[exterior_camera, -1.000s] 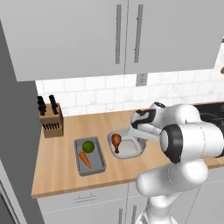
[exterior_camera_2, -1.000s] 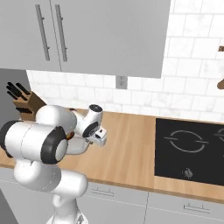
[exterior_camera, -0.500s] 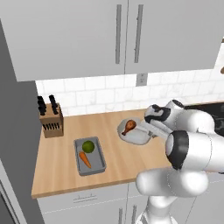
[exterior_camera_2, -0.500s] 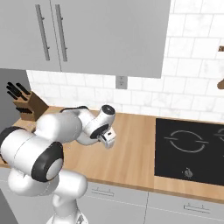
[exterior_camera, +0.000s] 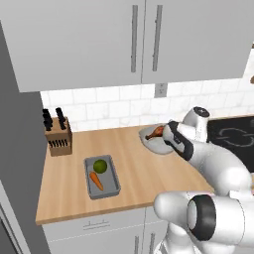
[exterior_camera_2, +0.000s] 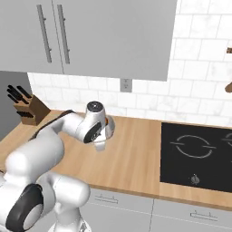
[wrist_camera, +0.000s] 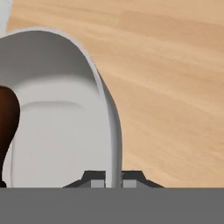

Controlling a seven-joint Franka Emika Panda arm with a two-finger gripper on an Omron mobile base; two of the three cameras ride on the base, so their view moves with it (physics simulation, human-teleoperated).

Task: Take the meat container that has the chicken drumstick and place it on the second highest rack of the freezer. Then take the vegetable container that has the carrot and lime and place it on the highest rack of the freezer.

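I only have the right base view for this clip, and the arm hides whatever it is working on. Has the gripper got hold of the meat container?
Observer: Yes. In the hand view the gripper is shut on the rim of the meat container, one fingertip on each side of its wall.
Operator: Is the drumstick inside it?
Observer: Yes, the chicken drumstick lies in it, seen from the left base view.
Operator: Where is the vegetable container?
Observer: On the counter, left of the arm: a grey tray holding the lime and the carrot, near the knife block.
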